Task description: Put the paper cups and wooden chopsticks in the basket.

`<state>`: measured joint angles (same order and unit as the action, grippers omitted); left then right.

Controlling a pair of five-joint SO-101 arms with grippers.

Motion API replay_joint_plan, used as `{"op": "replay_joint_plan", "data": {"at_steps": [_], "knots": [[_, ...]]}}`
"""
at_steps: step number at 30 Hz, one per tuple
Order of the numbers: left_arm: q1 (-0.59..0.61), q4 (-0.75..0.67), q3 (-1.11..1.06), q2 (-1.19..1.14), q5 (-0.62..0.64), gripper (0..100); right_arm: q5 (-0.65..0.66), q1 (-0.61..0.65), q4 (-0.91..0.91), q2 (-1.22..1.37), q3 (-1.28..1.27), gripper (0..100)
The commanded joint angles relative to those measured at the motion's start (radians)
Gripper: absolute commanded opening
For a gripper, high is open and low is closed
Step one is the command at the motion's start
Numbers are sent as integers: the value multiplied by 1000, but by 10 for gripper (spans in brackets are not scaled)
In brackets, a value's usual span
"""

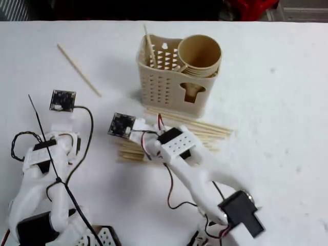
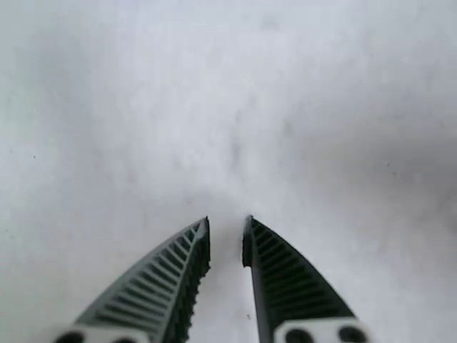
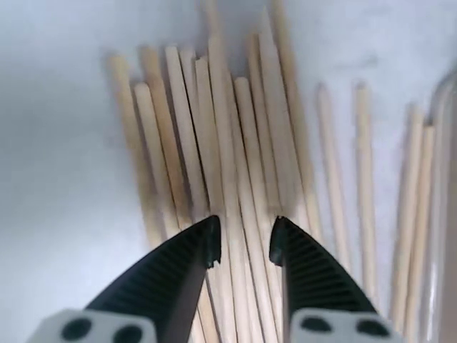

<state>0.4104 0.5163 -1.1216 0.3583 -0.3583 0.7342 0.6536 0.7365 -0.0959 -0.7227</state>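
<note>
A beige perforated basket [image 1: 165, 82] stands at the back middle of the table. Stacked paper cups [image 1: 199, 54] sit in its right side and one chopstick [image 1: 149, 47] stands in its left side. A pile of wooden chopsticks [image 1: 205, 128] lies flat in front of the basket. A single chopstick [image 1: 79, 70] lies apart at the back left. My right gripper [image 3: 244, 243] is open low over the pile [image 3: 228, 164], its fingertips either side of a couple of sticks. My left gripper [image 2: 226, 225] hangs over bare table, its fingers a narrow gap apart, holding nothing.
The right arm [image 1: 179, 148] covers the middle of the pile. The left arm [image 1: 48, 154] stands at the front left with black cables [image 1: 87, 128] trailing beside it. White table [image 1: 277, 113] lies open to the right of the basket.
</note>
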Motion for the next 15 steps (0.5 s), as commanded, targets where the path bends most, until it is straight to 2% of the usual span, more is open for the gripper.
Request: {"op": "replay_joint_plan", "data": {"at_steps": [1, 10, 13, 15], "knots": [[-24, -23, 2, 24, -12, 98, 14, -7, -27, 27, 9, 121], [-24, -23, 2, 24, -12, 98, 15, -7, -39, 79, 31, 87], [-24, -23, 2, 24, -12, 98, 15, -7, -51, 96, 31, 22], [-24, -23, 2, 24, -12, 98, 15, -7, -48, 85, 31, 19]]}}
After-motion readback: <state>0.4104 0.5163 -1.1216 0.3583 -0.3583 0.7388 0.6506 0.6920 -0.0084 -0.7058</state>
